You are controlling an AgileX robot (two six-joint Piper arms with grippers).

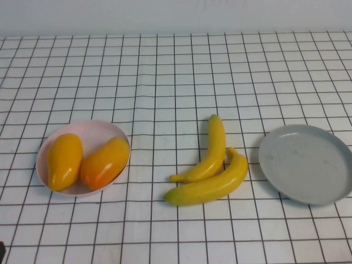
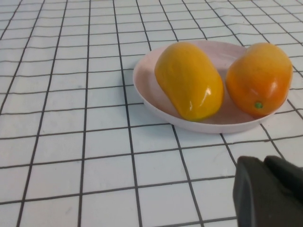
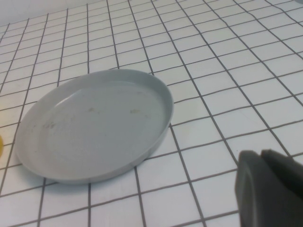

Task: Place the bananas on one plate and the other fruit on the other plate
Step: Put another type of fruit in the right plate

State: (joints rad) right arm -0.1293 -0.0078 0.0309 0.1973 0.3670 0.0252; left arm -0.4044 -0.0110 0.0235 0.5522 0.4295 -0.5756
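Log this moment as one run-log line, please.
mangoes: both on pink plate | bananas: on table | grey-blue plate: empty | left tool: shut | right tool: shut

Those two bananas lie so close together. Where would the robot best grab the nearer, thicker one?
Probably from above, at the near end of the thicker banana, fingers closing across its width. It lies flat on the table, and its far end presses against the other banana, so the near end leaves more room. The right gripper, shut beside the grey-blue plate, is closer; the left gripper is shut by the pink plate.
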